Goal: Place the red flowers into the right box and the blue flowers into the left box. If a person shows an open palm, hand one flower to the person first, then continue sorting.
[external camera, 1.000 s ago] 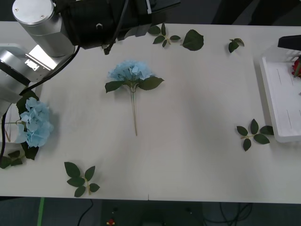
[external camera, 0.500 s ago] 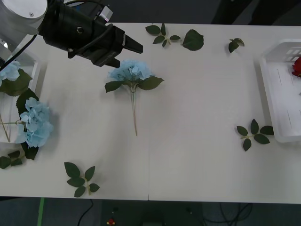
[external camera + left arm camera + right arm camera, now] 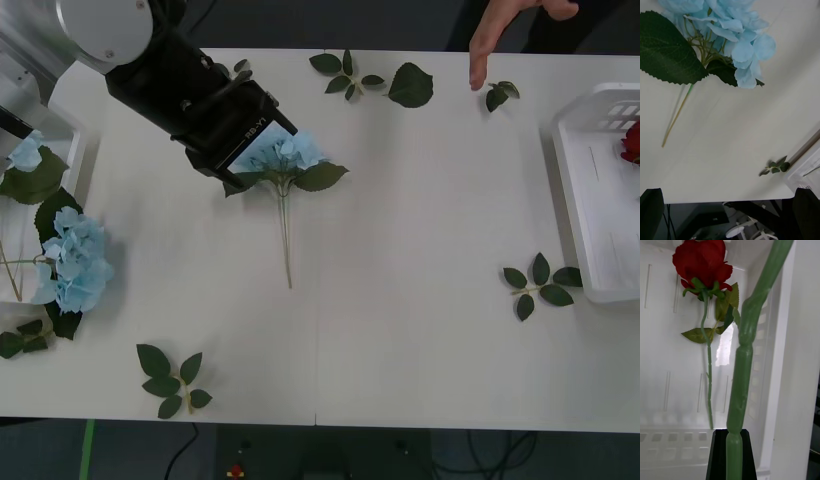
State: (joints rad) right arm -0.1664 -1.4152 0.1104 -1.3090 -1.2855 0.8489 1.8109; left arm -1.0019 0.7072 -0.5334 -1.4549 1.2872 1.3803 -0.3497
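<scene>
A pale blue flower (image 3: 285, 152) lies in the middle of the table, stem toward me. My left arm (image 3: 195, 95) hangs over its head's left side. In the left wrist view the left gripper (image 3: 728, 198) is open, its black fingers (image 3: 650, 206) at the corners, the blue head (image 3: 730, 33) just ahead. Another blue flower (image 3: 75, 260) lies at the left box (image 3: 62, 125), which holds a blue head (image 3: 22, 150). My right gripper (image 3: 730, 455) is shut on a thick green stem (image 3: 743, 363) over the right box (image 3: 598, 215), where a red flower (image 3: 702, 262) lies. A person's hand (image 3: 490, 30) reaches in at the far edge.
Loose green leaf sprigs lie about: at the far edge (image 3: 350, 75), a large single leaf (image 3: 411, 85), one under the hand (image 3: 497, 95), one beside the right box (image 3: 540, 282), one near the front (image 3: 170, 380).
My left arm has come in from the far edge and now hangs over the blue flower's head. A person's hand has come in at the far right.
</scene>
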